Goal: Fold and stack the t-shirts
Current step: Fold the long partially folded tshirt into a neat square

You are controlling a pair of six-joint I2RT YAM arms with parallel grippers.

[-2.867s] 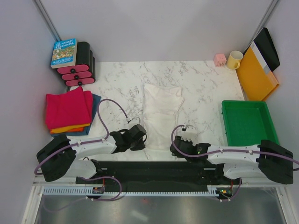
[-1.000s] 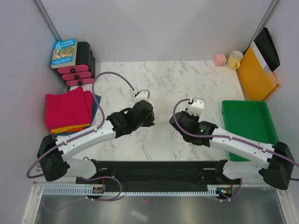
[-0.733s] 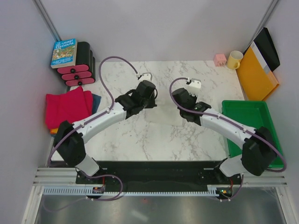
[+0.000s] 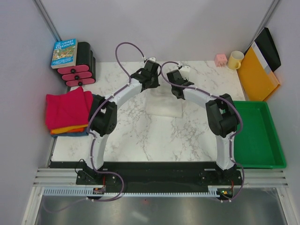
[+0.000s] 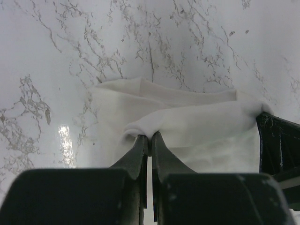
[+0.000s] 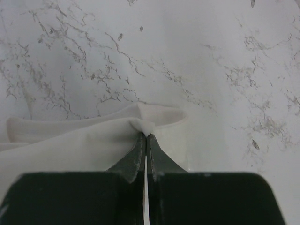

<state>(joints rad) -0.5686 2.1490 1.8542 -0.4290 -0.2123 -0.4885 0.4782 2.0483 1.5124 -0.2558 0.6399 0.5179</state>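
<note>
Overhead, the blue book at far left bears a title too small for me to read. The cream-white shirt lies mid-table, with bare marble table open toward the arm bases and the folded stack at the left edge. Left wrist: the left gripper pinches a shirt fold, fingers pressed together. Right wrist: the right gripper likewise clamps a corner over grey-veined marble.
</note>
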